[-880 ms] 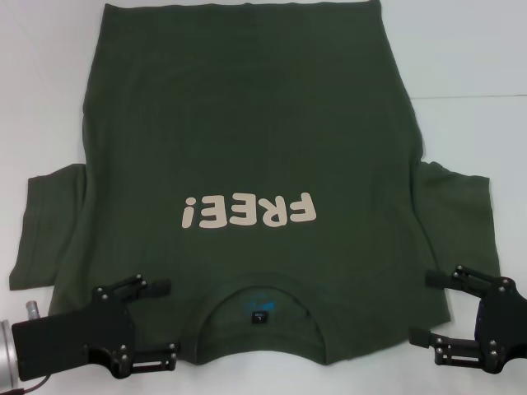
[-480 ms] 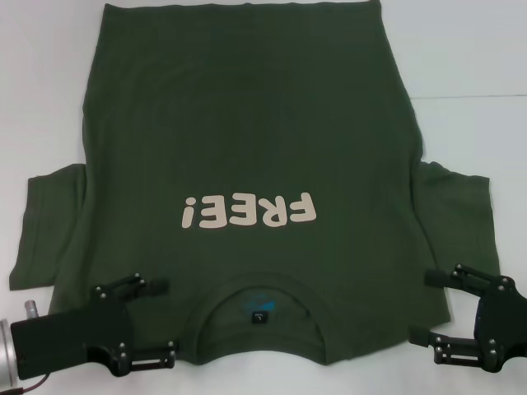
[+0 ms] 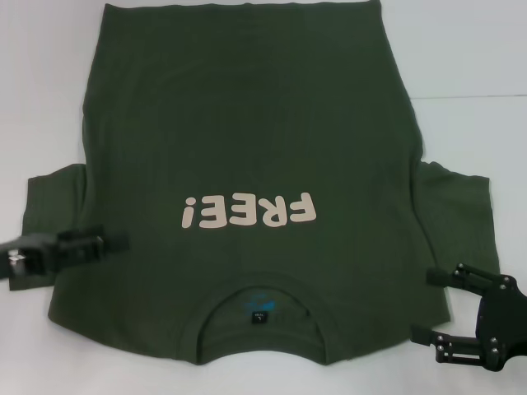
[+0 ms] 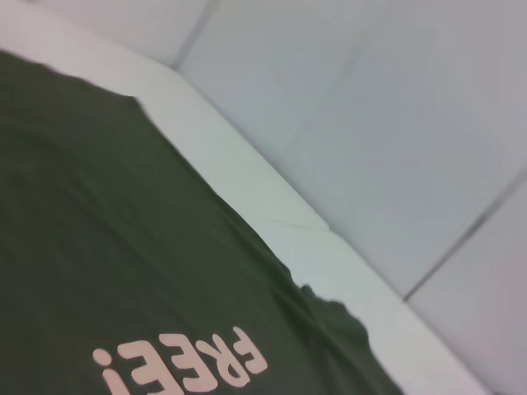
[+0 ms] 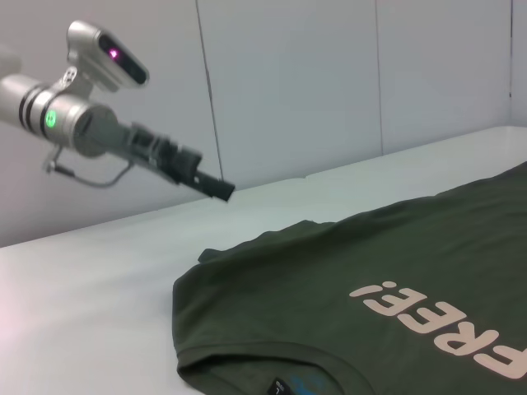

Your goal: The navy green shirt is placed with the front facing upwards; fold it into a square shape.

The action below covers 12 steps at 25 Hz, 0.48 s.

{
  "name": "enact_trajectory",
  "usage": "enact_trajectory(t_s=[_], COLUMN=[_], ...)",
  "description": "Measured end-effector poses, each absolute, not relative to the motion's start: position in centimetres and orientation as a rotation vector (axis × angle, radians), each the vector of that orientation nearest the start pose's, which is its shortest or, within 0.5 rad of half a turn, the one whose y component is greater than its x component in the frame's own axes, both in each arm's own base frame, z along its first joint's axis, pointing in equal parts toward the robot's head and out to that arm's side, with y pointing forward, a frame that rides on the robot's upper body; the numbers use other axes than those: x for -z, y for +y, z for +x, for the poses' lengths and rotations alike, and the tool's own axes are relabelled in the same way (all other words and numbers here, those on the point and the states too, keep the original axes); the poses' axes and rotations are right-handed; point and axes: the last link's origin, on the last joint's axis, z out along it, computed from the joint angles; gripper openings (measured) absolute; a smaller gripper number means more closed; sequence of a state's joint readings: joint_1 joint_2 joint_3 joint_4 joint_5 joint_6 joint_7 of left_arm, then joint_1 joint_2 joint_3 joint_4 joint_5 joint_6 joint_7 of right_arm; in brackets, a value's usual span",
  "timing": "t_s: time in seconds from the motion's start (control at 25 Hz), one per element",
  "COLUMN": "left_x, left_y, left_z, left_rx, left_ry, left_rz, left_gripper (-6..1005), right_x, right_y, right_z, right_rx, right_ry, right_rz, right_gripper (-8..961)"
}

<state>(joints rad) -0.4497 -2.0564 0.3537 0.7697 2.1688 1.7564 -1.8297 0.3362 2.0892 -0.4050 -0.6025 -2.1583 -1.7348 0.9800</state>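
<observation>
1. Looking down from my head camera, I see one navy green shirt [image 3: 247, 148] lying flat, front up, on the white table [image 3: 469, 66]. It fills the middle of the frame. Its collar [image 3: 259, 317] sits at the bottom centre and its hem runs along the top edge.

2. Counting things: one shirt, one line of cream "FREE!" lettering [image 3: 247, 212] just below the frame's centre, one small dark label [image 3: 259, 316] inside the collar, two short sleeves spread to the left and right edges, and my two pincers.

3. My left gripper [image 3: 111, 243] hangs at the left of the frame over the spot where the left sleeve [image 3: 49, 206] joins the body. In the right wrist view it shows at the upper left, raised off the cloth. I cannot tell whether its fingers are spread or closed, and it grasps nothing that I can see.

4. My right gripper [image 3: 422, 308] waits at the lower right, just beside the shoulder edge, its fingers spread apart and empty.

5. I judge the cloth light, soft and limp. It will sag and crease if lifted by one point, and a thin single layer may slip from a shallow pinch.

6. I would take hold at the sleeve edge or shoulder seam, where the hem is thicker, and carry the fold low across the body.
</observation>
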Motion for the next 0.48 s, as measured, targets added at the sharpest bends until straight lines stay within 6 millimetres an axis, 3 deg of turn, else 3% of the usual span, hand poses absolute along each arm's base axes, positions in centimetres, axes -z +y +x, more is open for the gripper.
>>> enact_trajectory(t_s=[0.24, 0.48], left_x=[-10.3, -11.7], left_y=[31.0, 31.6], left_z=[-32.1, -34.3], left_rx=[0.760, 0.547], left_ry=[-1.751, -1.874], left_rz=[-2.162, -1.985], left_gripper=[919, 919], right_x=[-0.8, -0.8], right_y=[24.5, 24.5], right_z=[32.8, 32.9], right_rx=[-0.721, -0.717], right_ry=[0.470, 0.471], right_rz=[-2.640, -2.641], right_gripper=[916, 915])
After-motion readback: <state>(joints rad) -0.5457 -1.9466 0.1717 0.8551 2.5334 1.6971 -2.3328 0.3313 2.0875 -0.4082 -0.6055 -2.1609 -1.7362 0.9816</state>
